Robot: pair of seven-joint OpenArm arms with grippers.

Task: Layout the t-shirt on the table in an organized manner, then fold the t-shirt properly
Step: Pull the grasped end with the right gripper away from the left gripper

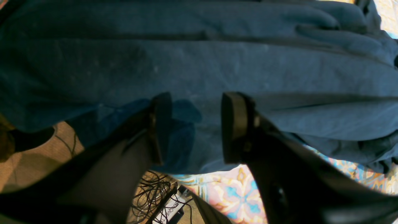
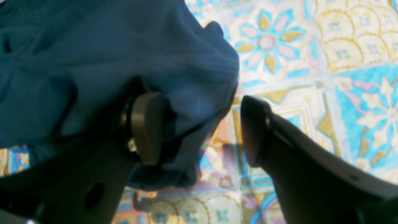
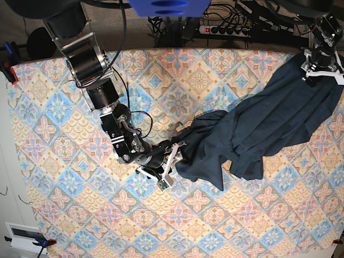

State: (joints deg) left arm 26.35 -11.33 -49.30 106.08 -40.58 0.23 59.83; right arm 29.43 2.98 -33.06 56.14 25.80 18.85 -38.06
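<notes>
Beyond the far edge lies brownish carpet (image 3: 134, 33) crossed by tangled black cables (image 3: 236, 13), with a white power strip (image 3: 224, 29) among them. At the near left corner sits a pale floor or wall strip (image 3: 11, 215) holding a white box (image 3: 24, 236), perhaps an outlet. Bright, even light falls from above.

One t-shirt (image 3: 269, 123), one table (image 3: 70, 215), two pincers: left (image 1: 192, 127), right (image 2: 199, 127).
</notes>
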